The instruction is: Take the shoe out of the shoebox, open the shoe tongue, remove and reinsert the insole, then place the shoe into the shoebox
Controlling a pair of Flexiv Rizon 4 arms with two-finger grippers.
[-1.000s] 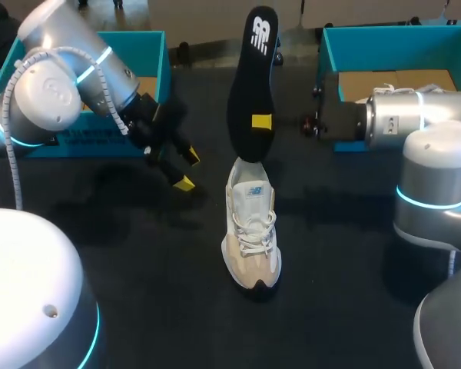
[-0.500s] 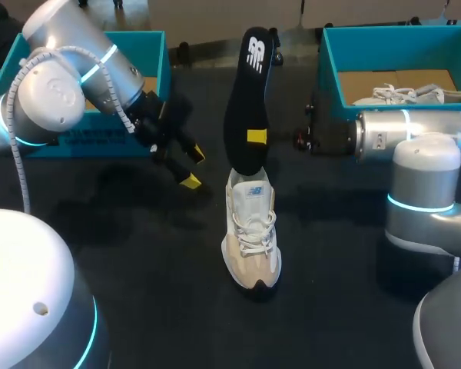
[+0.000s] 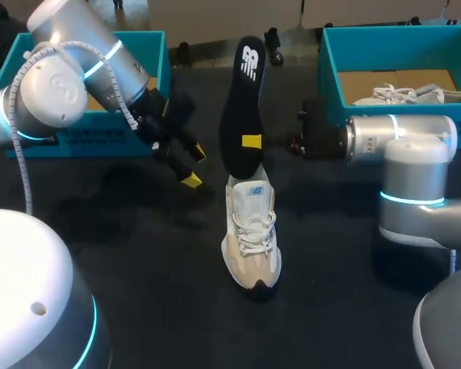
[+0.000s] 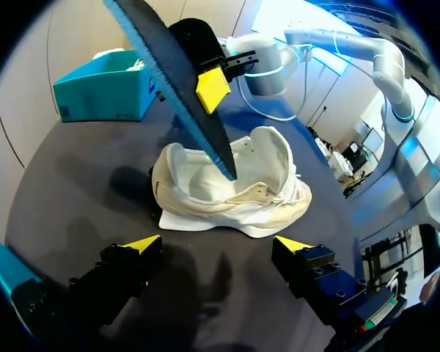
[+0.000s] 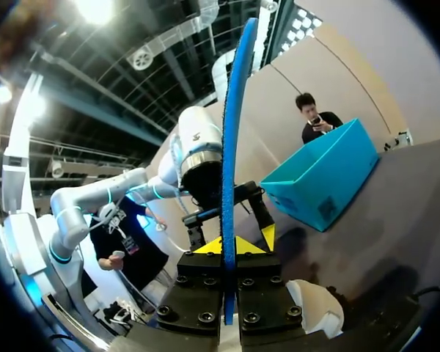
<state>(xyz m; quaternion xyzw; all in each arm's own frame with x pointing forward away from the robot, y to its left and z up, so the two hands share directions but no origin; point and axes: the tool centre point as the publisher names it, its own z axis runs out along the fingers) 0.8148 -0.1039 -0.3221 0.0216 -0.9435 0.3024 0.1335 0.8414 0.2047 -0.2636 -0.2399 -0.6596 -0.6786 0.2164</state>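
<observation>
From above, the shoe [image 3: 251,234] is out of its box and stands upright on the dark table [image 3: 138,254], toe toward the robot. The black insole [image 3: 242,108] is out too, held nearly on end over the heel opening by the right gripper [image 3: 251,141], whose fingers pinch its lower part. The left gripper [image 3: 190,165] hangs beside the shoe, fingers spread and holding nothing. So removal looks done; reseating the insole and boxing the shoe are left. The right shoebox [image 3: 384,38] holds a second shoe [image 3: 399,94]. The left arm covers much of the left shoebox [image 3: 150,46], so its contents are hidden.

From the left wrist, the shoe lies just ahead of the released fingers. The insole's lower end dips toward the opening, perhaps just inside it, though the collar hides the very tip. How far the tongue is pulled back I can't make out.

From the right wrist, the insole shows edge-on, clamped between both yellow tips. The gripper body blocks nearly all of the shoe beneath, so the insole's meeting with it is out of sight.
</observation>
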